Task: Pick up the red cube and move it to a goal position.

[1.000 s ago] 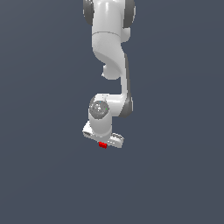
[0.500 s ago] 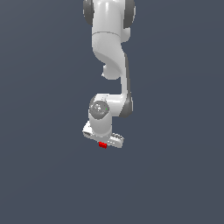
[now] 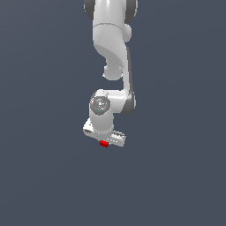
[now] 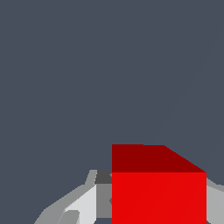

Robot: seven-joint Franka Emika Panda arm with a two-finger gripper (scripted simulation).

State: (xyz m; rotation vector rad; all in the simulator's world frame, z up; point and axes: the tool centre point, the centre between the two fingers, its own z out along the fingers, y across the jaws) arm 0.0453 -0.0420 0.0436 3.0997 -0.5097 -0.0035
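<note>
You get flat, even light in both views, with a uniform dark slate-grey background that carries no gradient or glare. No cast shadow shows anywhere below or beside the tool point(image 3: 104, 140). The white arm point(image 3: 112, 53) is brightly lit, shading to grey along its curved edges, and a soft highlight sits on the round joint just above the tool. The red cube point(image 3: 103, 143) reads as a saturated patch; in the wrist view its facing side point(image 4: 158, 197) is bright and its adjoining face darker. Edges look jagged and blocky, especially on the fingers point(image 4: 81, 205). You see no edge distortion or blur.
</note>
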